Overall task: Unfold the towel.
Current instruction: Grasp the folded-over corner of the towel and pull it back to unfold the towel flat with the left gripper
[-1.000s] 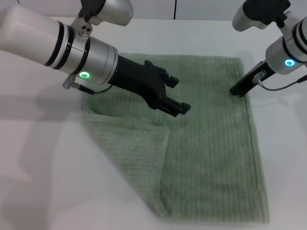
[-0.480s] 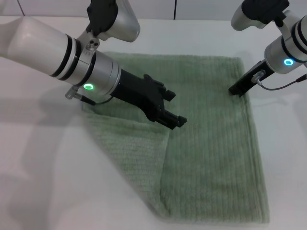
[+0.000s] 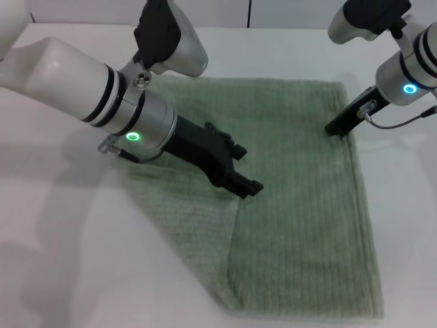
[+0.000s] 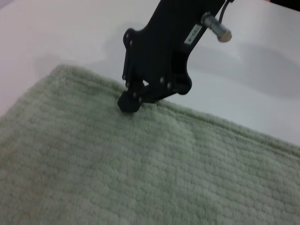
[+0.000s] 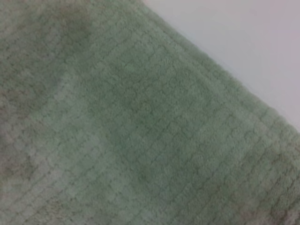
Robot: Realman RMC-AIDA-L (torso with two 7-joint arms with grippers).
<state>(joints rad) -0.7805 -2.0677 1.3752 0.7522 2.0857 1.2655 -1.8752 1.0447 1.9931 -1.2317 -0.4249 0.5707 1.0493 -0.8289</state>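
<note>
Towel (image 3: 300, 205) lies flat mid-bench, its left portion still folded over as a flap on top. Left claw (image 3: 249, 187) hovers low over the flap's edge, holding nothing — its jaws are parted. Right claw (image 3: 336, 128) pins the towel's right edge toward the far side of the bench; its jaws are shut. Step: reaching for the flap. Next — pinch that edge only, top layer, then draw it toward the left edge.
</note>
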